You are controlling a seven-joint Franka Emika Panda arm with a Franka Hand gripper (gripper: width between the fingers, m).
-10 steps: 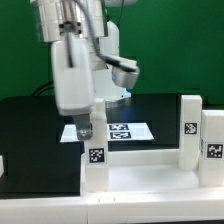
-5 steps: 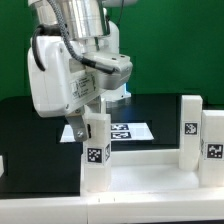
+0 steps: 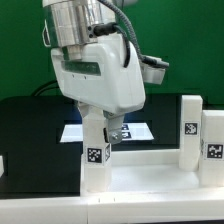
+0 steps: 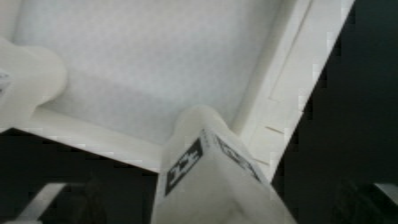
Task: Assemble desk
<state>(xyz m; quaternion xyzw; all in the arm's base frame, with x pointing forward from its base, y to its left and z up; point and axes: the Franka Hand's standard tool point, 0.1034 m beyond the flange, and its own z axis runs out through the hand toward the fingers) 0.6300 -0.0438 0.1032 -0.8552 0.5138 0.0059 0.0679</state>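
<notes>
The desk tabletop (image 3: 150, 172) lies flat at the front of the black table, with white square legs standing upright on it. The near leg (image 3: 95, 158) carries a tag and rises at the panel's corner on the exterior view's left. A second leg (image 3: 190, 128) and a third leg (image 3: 213, 140) stand on the exterior view's right. My gripper (image 3: 100, 130) hangs over the near leg's top, its fingers straddling it. In the wrist view the near leg (image 4: 214, 170) sits between the jaws with dark gaps on both sides, above the tabletop (image 4: 160, 70). The jaws look open.
The marker board (image 3: 130, 131) lies flat on the black table just behind the gripper. A small white piece (image 3: 2, 166) shows at the exterior view's left edge. A green wall closes the back, and a dark cable runs along it on the left.
The wrist has turned and the arm's bulk has swung toward the exterior view's right. The jaws have spread away from the near leg, which stays upright in place.
</notes>
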